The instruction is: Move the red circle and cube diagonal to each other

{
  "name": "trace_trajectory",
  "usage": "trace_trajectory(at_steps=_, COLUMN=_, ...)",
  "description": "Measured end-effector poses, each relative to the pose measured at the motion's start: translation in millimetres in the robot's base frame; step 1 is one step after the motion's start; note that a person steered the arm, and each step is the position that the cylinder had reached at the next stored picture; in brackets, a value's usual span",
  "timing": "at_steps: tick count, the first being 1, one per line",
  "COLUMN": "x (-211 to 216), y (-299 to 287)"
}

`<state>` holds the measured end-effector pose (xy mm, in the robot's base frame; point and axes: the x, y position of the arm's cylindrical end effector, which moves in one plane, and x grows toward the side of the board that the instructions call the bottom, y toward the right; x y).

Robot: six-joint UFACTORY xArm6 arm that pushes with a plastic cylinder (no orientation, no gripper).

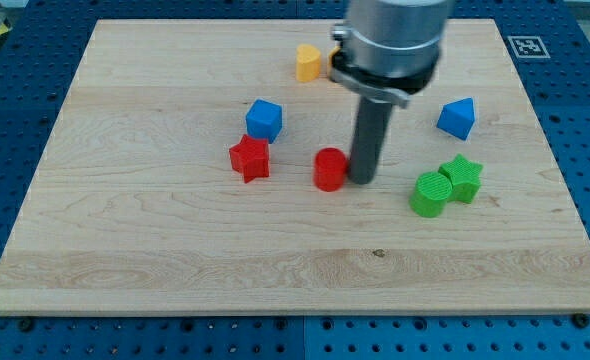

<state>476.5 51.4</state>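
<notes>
My tip (pixel 362 181) against red circle (pixel 329 169)'s right; blue cube (pixel 264 119), red star (pixel 250 158) leftward

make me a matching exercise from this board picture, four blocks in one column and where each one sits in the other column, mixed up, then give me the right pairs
Column one:
1. red cylinder
2. yellow block
3. red star
4. green star

Column two:
A. touching the green cylinder, on that block's right in the view
B. near the view's top edge of the board, left of the arm
C. just below the blue cube in the view
D. right beside my tip, on its left in the view

Pairs: 1-D, 2-B, 3-C, 4-A
</notes>
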Motion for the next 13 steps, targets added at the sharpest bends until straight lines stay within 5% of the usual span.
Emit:
trace_trajectory(at_steps=3, x=-10.1, y=-93.9)
trace_trajectory(at_steps=7, x=-24.6, y=-95.0)
trace_trajectory(at_steps=11, x=-121.0, y=-145.8)
trace_trajectory(at_steps=13, x=-114.8, y=-120.7)
